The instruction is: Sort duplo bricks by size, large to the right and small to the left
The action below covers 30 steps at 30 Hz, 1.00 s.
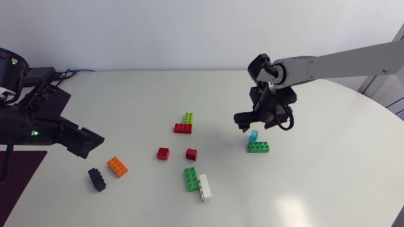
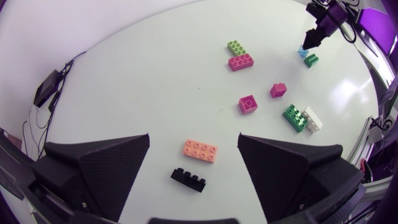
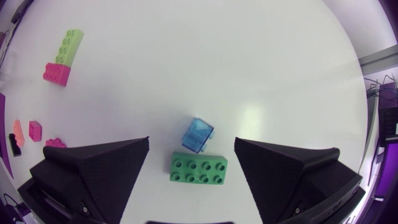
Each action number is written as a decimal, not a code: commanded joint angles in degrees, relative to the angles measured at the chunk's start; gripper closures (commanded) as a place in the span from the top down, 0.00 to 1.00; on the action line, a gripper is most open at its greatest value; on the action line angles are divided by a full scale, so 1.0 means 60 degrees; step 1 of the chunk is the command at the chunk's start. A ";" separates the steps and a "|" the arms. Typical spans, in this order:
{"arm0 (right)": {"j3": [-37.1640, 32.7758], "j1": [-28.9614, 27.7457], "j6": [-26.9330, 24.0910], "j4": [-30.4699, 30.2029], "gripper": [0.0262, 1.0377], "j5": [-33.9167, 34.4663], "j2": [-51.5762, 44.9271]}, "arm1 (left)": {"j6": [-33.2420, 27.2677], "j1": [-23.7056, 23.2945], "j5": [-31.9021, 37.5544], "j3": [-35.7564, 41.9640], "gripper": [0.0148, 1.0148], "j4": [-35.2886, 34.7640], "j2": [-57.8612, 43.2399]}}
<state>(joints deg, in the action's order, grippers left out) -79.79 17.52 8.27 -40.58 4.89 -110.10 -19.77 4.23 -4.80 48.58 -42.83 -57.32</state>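
The right gripper (image 1: 242, 120) hangs a bit right of the middle of the head view. Its fingers are spread wide and hold nothing. A small blue brick (image 1: 254, 135) and a big green brick (image 1: 259, 147) sit just below it, touching each other. In the right wrist view both lie between the open fingers. The left gripper (image 1: 88, 142), at the left, is open too, near an orange brick (image 1: 117, 166) and a black brick (image 1: 96, 179).

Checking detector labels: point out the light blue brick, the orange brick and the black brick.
light blue brick (image 3: 198, 134), right wrist view, middle of its upper face.
orange brick (image 2: 200, 150), left wrist view, middle of its studded top.
black brick (image 1: 96, 180), head view, middle of its top.
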 commanded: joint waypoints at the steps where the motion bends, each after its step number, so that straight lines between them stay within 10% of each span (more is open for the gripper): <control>1: 0.0407 0.0142 0.0613 0.0156 0.95 0.0021 -0.0194 | 0.0233 0.0071 -0.0123 -0.0230 0.97 0.0063 0.0076; 13: 0.0012 0.0025 0.1097 0.0303 0.92 -0.0067 -0.1483 | 0.0277 0.0086 -0.0123 -0.0333 0.97 0.0107 0.0090; 23: -0.0530 -0.0268 0.1229 0.0493 0.38 -0.0082 -0.1820 | 0.0292 0.0101 -0.0123 -0.0420 0.97 0.0224 0.0134; 30: -0.0369 -0.0312 0.1302 0.0508 0.18 -0.0463 -0.1806 | 0.0292 0.0101 -0.0123 -0.0435 0.97 0.0253 0.0149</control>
<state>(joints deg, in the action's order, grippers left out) -82.08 15.84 14.22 -37.32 2.66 -119.15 -19.42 4.25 -4.80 47.33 -41.60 -57.10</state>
